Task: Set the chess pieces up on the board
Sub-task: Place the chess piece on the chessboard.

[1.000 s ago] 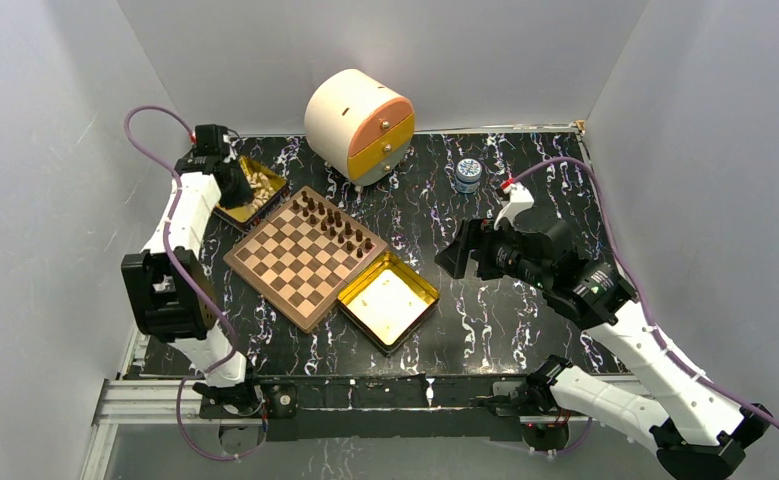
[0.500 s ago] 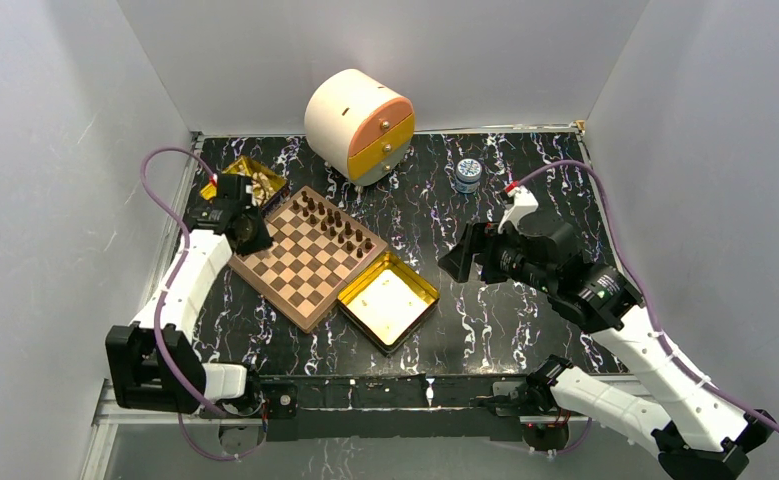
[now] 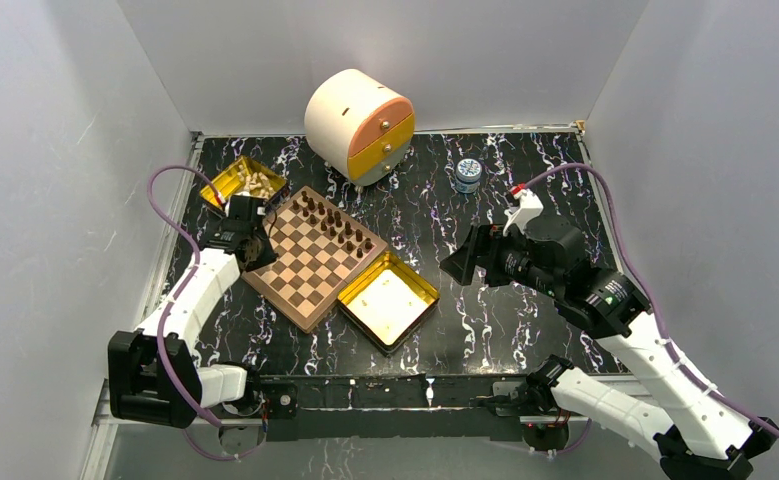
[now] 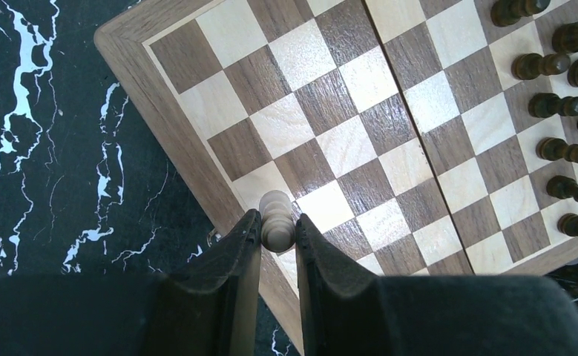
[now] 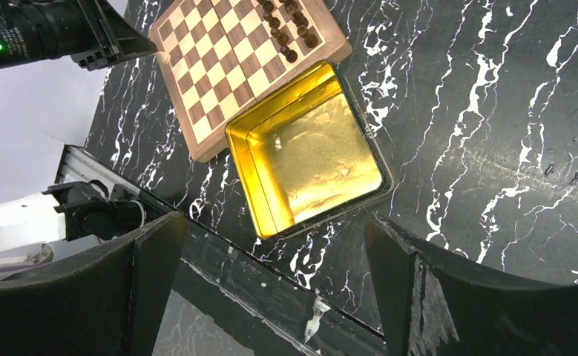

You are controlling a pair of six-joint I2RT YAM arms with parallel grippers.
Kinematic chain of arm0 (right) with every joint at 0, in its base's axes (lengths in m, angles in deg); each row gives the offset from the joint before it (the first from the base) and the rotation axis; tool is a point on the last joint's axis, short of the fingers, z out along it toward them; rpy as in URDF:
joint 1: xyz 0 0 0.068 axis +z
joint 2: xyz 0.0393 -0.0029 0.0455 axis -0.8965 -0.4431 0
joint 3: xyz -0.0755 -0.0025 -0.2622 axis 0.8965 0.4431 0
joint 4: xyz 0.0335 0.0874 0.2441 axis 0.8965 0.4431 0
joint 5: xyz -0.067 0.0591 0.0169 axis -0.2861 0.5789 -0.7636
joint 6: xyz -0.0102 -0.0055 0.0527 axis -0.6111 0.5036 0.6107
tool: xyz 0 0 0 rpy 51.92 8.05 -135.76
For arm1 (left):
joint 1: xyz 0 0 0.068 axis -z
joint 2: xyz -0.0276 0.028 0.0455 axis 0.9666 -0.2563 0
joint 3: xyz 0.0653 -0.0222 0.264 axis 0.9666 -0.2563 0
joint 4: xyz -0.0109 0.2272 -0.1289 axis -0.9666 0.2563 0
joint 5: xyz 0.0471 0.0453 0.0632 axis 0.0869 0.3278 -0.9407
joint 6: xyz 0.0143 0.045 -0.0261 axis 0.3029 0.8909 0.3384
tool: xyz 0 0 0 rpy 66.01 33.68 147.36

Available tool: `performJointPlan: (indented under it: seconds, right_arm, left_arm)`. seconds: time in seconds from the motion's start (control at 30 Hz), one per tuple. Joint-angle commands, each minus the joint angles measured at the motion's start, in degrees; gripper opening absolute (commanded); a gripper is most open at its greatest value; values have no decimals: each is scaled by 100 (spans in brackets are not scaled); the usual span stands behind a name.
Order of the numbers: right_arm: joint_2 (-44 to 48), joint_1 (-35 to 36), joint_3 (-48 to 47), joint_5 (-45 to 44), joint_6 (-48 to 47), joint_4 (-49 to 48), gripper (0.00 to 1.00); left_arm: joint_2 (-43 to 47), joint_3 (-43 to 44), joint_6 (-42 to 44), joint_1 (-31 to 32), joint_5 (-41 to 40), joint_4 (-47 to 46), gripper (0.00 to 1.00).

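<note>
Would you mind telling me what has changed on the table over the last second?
The left gripper has swung from over the far tin toward the near side, reaching the left side of the board with a light piece pinched in its fingers. The right gripper has barely shifted and stays open, right of the empty tin. Board, dark pieces and tins are unmoved.

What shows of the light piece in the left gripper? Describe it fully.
The light piece looks like pale tan turned wood, with a rounded head above a ringed body; its type is unclear. It is pinched between the two black fingers of the left gripper, head towards the wrist camera. It hangs over the outermost row of the board, beside the rim, on the side opposite the dark pieces. Whether its base touches the board cannot be told.
</note>
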Motion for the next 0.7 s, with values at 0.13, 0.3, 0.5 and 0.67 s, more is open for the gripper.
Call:
performJointPlan:
  seconds: [0.13,0.3,0.5,0.67]
  right_arm:
    - [97,35,-157,-12,51,-99,99]
    - [87,36,-133,-6,25,-99,99]
    - [112,29,-71,34,23,-149,99]
    - [90,34,-87,64,20,-160,99]
  left_arm:
    - [109,-297,-159,23,-182,-299,19]
    - [142,-421,-176,30,-102,-408,19]
    - [213,-598,-139,62,-65,-402,19]
    - [328,-639,-158,91,-36,-361,19]
